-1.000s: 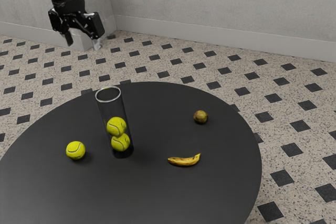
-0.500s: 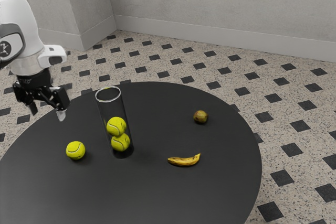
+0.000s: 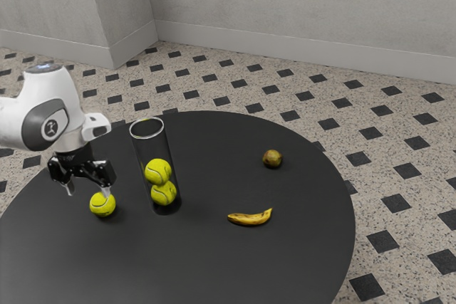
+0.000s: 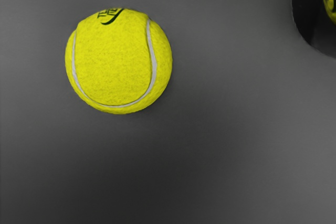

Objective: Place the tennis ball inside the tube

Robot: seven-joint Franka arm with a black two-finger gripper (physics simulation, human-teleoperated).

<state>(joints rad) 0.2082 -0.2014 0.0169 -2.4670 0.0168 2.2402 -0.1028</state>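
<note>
Claw (image 3: 88, 191) hangs wide open over the table (image 3: 214, 261), holding nothing, near the loose ball (image 3: 102, 208). There is table between that ball and the round edge, and between it and the tube (image 3: 148, 149), where two more balls (image 3: 157, 171) sit.

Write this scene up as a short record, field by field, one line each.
surface: round black table
container: clear tube, standing upright
inside the tube: two tennis balls, an upper one resting on a lower one
ball to load: loose tennis ball, on the table beside the tube
claw: claw open, fingers wide apart, just above the loose tennis ball
other items: yellow banana with dark marks; small brownish round fruit
task status: loose ball not in the tube
</note>
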